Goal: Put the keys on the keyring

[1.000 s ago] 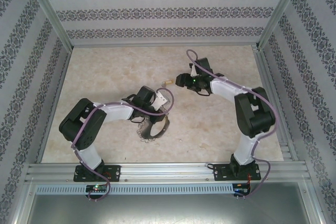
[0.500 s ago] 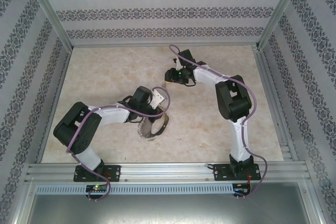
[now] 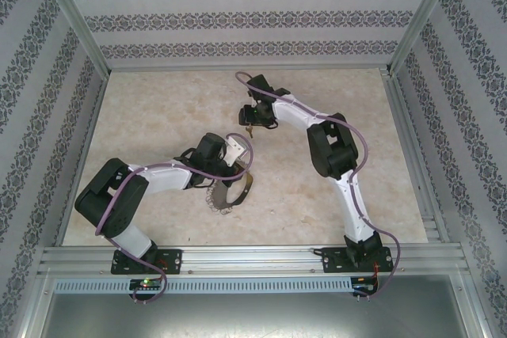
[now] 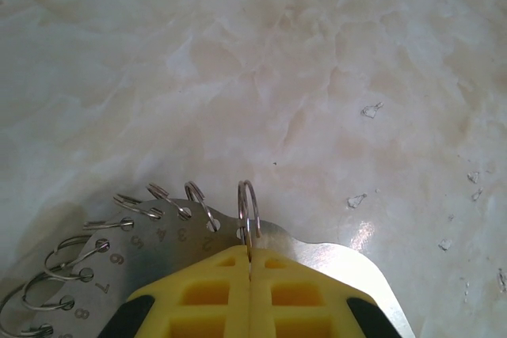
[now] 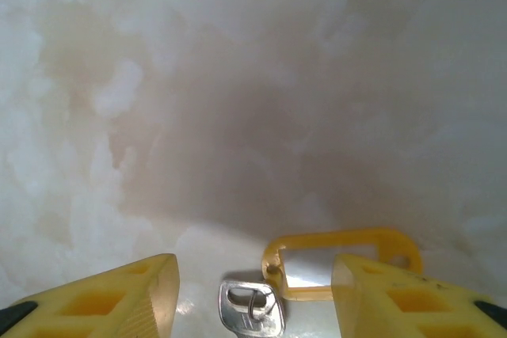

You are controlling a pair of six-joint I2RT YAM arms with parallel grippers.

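I pinch the keyring (image 4: pixel 162 237) in the left gripper (image 4: pixel 249 273) to steady it; the right gripper (image 5: pixel 255 279), jaws apart, straddles the yellow-tagged key (image 5: pixel 252 312).

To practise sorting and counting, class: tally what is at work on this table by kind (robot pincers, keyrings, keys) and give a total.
pincers: 2 (left pincer, right pincer)
keyring: 1
key: 1
total: 4
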